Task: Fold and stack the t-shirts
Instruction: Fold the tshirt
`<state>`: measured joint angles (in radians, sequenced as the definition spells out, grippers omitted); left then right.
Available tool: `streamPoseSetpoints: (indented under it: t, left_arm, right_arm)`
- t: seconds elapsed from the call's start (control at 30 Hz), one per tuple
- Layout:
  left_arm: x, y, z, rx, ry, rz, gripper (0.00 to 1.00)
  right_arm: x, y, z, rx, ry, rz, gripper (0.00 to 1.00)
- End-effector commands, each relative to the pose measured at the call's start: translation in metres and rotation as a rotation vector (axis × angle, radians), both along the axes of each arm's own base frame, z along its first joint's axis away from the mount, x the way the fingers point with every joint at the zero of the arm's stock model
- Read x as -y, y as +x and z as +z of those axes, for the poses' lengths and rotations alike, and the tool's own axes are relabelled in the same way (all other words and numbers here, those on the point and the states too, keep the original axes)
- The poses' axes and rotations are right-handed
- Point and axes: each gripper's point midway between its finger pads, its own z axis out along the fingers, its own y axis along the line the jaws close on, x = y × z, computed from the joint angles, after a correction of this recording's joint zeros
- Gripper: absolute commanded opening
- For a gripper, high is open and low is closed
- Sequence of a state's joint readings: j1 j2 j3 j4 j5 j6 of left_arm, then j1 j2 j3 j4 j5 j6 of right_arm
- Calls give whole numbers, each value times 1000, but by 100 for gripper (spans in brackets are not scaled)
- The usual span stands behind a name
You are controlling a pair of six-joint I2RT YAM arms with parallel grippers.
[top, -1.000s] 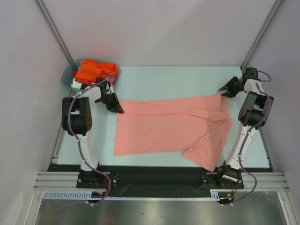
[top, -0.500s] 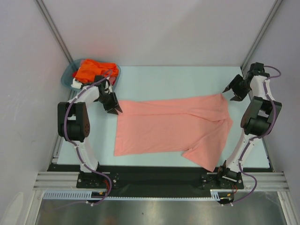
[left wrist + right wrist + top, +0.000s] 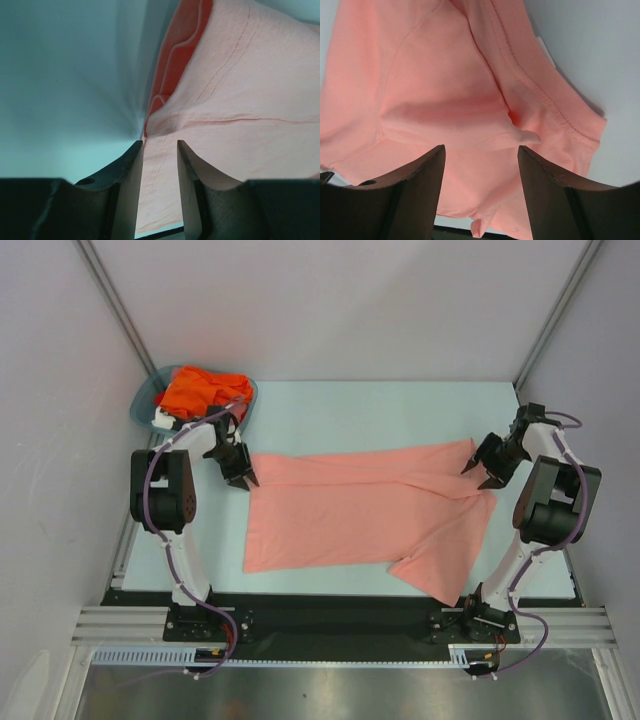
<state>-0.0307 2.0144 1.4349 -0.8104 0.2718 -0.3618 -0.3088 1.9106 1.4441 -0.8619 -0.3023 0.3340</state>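
Observation:
The salmon-pink t-shirt (image 3: pixel 360 510) lies spread across the pale table, with its near right part folded over. My left gripper (image 3: pixel 243 478) is low at the shirt's far left corner, open by a narrow gap, with the cloth (image 3: pixel 240 100) showing between and beyond the fingers (image 3: pixel 160 144). My right gripper (image 3: pixel 478 468) is wide open over the shirt's far right corner (image 3: pixel 435 75), holding nothing (image 3: pixel 481 147). The bright orange t-shirt (image 3: pixel 200 390) lies bunched in the basket. A bit of white cloth (image 3: pixel 162 420) shows at the basket's near edge.
The teal basket (image 3: pixel 143 400) stands at the far left corner of the table (image 3: pixel 380 415), just behind my left arm. Grey walls and slanted frame posts close in the back and sides. A black rail runs along the near edge.
My right gripper has come from beyond the far right corner toward me and up over the shirt's corner. My left gripper shifted slightly at the far left corner. The shirt has not moved.

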Motion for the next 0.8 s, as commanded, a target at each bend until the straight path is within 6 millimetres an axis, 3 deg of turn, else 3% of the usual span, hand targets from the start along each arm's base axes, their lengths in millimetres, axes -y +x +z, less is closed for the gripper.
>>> streamPoseSetpoints:
  t: [0.0, 0.63, 0.77]
  left_arm:
    - [-1, 8, 7, 37, 14, -23, 39]
    - [-3, 30, 2, 69, 29, -11, 35]
    - [-3, 33, 0, 61, 30, -14, 23]
  right_arm:
    - [5, -5, 22, 57, -53, 20, 66]
    - [-2, -26, 8, 11, -44, 36, 66]
    - [-1, -29, 6, 1, -47, 36, 67]
